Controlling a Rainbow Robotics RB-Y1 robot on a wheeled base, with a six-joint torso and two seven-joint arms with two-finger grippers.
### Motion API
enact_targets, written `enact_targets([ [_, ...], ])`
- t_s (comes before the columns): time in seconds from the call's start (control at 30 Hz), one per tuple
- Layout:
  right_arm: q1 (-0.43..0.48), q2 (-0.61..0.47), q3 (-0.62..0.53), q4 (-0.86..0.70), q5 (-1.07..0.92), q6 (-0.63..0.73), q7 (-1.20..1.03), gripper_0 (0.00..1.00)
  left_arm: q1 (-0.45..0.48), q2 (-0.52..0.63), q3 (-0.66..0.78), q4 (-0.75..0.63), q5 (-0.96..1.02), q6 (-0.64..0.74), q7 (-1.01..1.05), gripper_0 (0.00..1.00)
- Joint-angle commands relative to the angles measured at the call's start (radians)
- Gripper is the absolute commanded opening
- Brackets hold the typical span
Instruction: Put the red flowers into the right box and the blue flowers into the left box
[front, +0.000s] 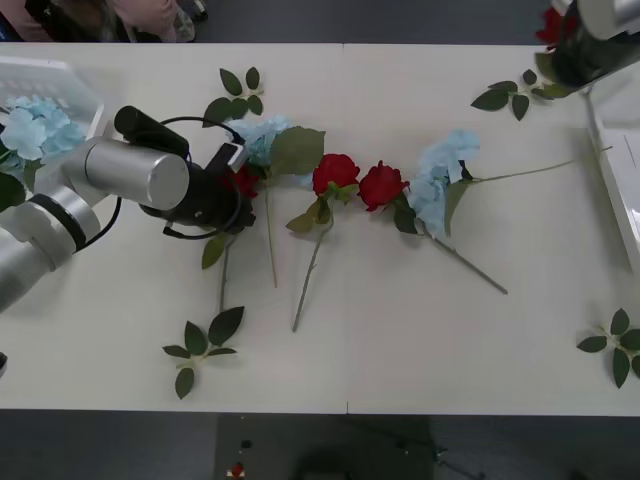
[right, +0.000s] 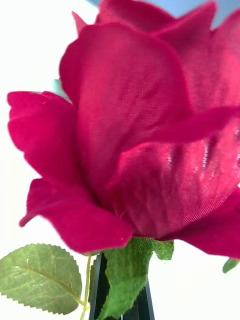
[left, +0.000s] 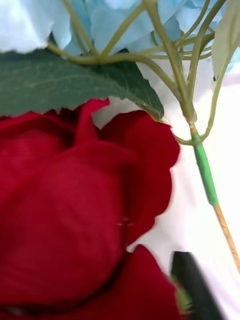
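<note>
The right gripper (front: 560, 45) hangs at the far right above the right box (front: 615, 170), its jaws closed on the stem of a red rose (right: 150, 145). The left gripper (front: 232, 185) is low over the tabletop (front: 400, 340) at another red rose (left: 75, 220); its jaws are apart, but whether they are moving cannot be told. Just beside that rose lies a blue flower (front: 262, 135). Two more red roses (front: 357, 180) and a blue flower (front: 440, 170) lie mid-tabletop. The left box (front: 50, 80) holds blue flowers (front: 30, 125).

The left arm (front: 95, 185) is silver-grey with a black wrist (black cable looped alongside).
</note>
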Motion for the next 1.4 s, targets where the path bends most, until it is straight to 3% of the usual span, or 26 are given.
enact_targets([
  [0.03,-0.022,-0.11,-0.012,0.004,0.049,-0.039,0.118,0.0,-0.012,-0.008,-0.032,0.019,-0.013,-0.015,-0.005,0.03],
  [0.17,0.011,-0.16,-0.012,0.056,0.025,-0.114,0.142,0.0,-0.014,-0.011,-0.032,0.022,-0.026,-0.015,-0.005,0.0],
  [0.4,0.133,-0.196,-0.012,0.165,0.16,-0.444,0.135,0.0,-0.01,0.005,-0.007,0.02,-0.04,-0.02,-0.007,0.0],
  [0.57,0.15,-0.194,-0.012,0.288,0.178,-0.518,0.119,0.0,-0.01,0.075,0.028,-0.043,-0.028,-0.027,-0.005,0.0],
  [0.67,0.16,-0.193,-0.012,0.331,0.157,-0.525,0.112,0.0,0.005,0.161,0.077,-0.167,0.004,-0.032,-0.002,0.0],
  [0.83,0.194,-0.193,-0.012,0.339,0.155,-0.559,0.096,0.0,0.103,0.284,0.243,-0.452,0.227,-0.035,0.001,0.0],
  [0.87,0.196,-0.193,-0.012,0.339,0.155,-0.562,0.095,0.03,0.12,0.291,0.263,-0.491,0.26,-0.037,0.004,0.0],
  [0.93,0.205,-0.193,-0.012,0.339,0.155,-0.582,0.089,0.32,0.163,0.31,0.319,-0.607,0.434,-0.07,0.041,0.0],
  [1.03,0.209,-0.193,-0.012,0.356,0.155,-0.613,0.086,0.5,0.164,0.276,0.326,-0.646,0.695,-0.172,0.075,0.0],
  [1.17,0.209,-0.193,-0.012,0.371,0.097,-0.637,0.101,0.64,0.135,0.158,0.324,-0.63,0.688,-0.314,0.073,0.0],
  [1.27,0.209,-0.193,-0.012,0.369,0.014,-0.634,0.125,0.7,0.088,0.077,0.324,-0.578,0.616,-0.328,0.068,0.0],
  [1.4,0.214,-0.21,-0.012,0.299,-0.317,-0.539,0.251,0.73,-0.001,-0.023,0.324,-0.495,0.515,-0.328,0.062,0.0],
])
